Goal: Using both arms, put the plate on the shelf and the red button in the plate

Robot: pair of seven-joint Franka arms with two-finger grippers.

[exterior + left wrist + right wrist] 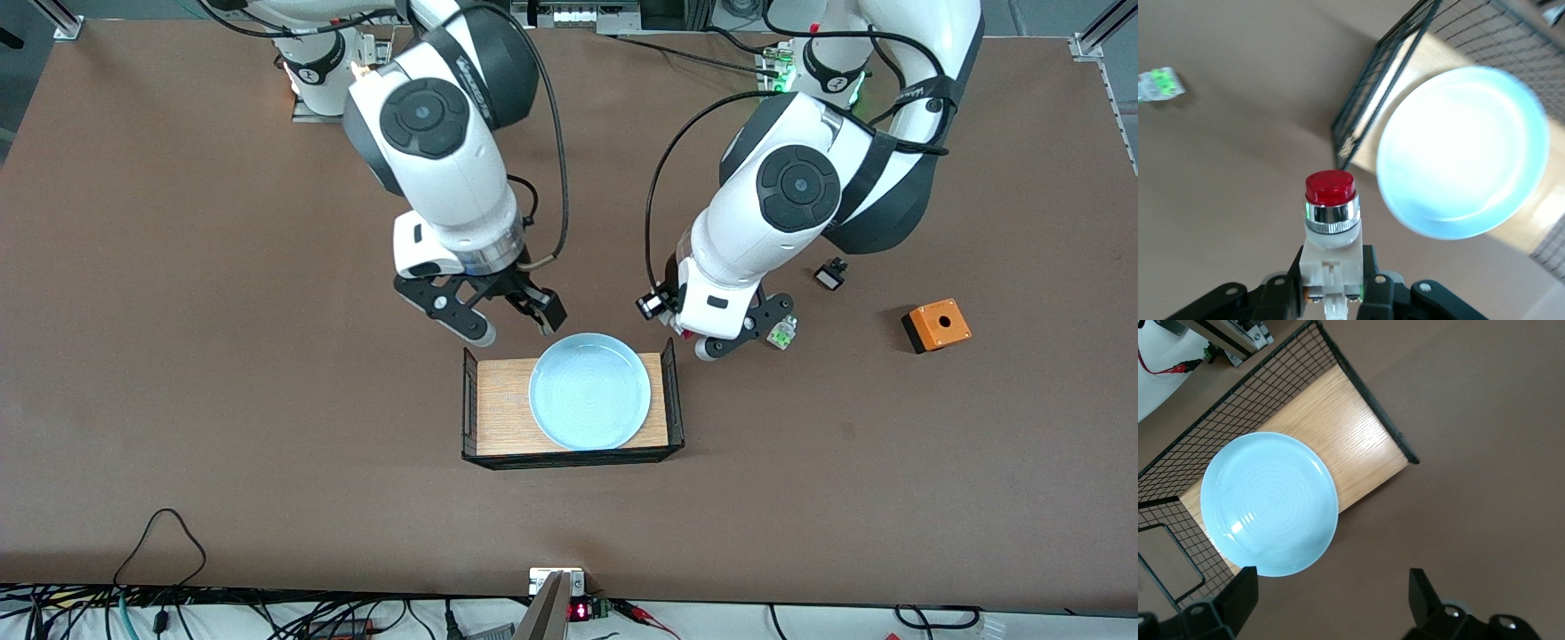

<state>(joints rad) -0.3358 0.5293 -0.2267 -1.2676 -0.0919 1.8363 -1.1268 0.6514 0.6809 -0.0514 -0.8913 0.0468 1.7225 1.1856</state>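
Plate (589,391) lay in wire tray (469,418); right gripper (516,324) gaped empty above it; left gripper (1331,293) clamped red button (1330,213).

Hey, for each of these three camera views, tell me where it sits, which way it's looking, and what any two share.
Front view: high across the table, facing both arms; left gripper, open right gripper.
Left wrist view: on the left arm, looking past its gripper, shut on the red button.
Right wrist view: on the right arm, looking down past its gripper.
All three share the plate on the tray.
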